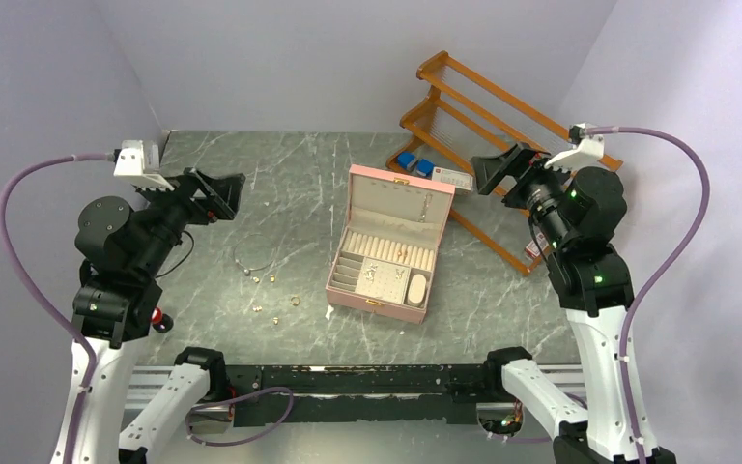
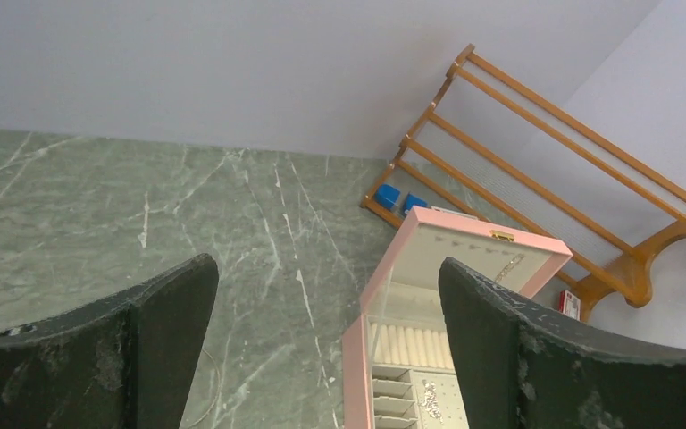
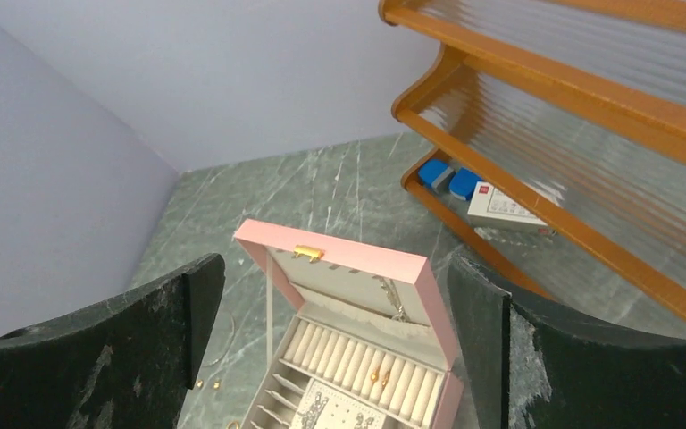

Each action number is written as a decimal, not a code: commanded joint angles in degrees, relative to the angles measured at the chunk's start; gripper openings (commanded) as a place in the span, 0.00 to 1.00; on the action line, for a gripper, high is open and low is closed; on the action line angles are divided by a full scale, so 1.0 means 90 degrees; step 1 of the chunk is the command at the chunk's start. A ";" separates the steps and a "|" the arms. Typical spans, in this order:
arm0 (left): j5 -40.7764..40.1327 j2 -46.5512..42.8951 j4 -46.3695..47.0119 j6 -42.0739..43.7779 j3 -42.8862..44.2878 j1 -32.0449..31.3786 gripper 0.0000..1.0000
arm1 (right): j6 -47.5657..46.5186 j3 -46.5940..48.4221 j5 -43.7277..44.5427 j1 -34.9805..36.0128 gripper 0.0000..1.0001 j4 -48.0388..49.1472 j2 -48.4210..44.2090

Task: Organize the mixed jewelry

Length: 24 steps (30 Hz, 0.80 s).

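The mixed jewelry lies loose on the green marble table left of the open pink jewelry box (image 1: 377, 302). It is a thin silvery wire loop (image 1: 251, 259) and several tiny gold rings (image 1: 272, 278) around it. Two gold pieces (image 3: 380, 377) sit in the box's ring rolls. My left gripper (image 1: 214, 193) hangs open above the table's left side, behind the loose pieces. In the left wrist view the gripper (image 2: 326, 268) holds nothing, with the box (image 2: 355, 357) between its fingers. My right gripper (image 1: 502, 172) is open over the rack and faces the box (image 3: 339, 248); in its own view the gripper (image 3: 337, 268) is empty.
A wooden rack (image 1: 502, 126) leans at the back right corner, close under my right gripper. Two small blue items (image 1: 413, 162) and a white packet (image 1: 452, 179) lie at its foot. Walls close in the table on the left, back and right.
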 commanded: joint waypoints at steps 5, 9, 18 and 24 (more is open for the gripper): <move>0.0650 -0.0259 0.0105 -0.0162 -0.0242 0.0096 0.96 | 0.0243 -0.0375 -0.0854 -0.0081 1.00 0.0085 0.0277; 0.1243 -0.0227 0.0071 -0.0158 -0.0404 0.0103 0.98 | 0.0381 -0.0554 -0.1107 -0.0087 1.00 0.0114 0.0410; 0.1682 -0.0297 0.0033 -0.0554 -0.0820 0.0098 0.98 | 0.0723 -0.1659 -0.2664 -0.0070 0.95 0.1321 0.0277; 0.1399 -0.0165 -0.0317 -0.0870 -0.1257 0.0105 0.98 | 0.0765 -0.1646 -0.2856 0.0149 0.89 0.1640 0.0602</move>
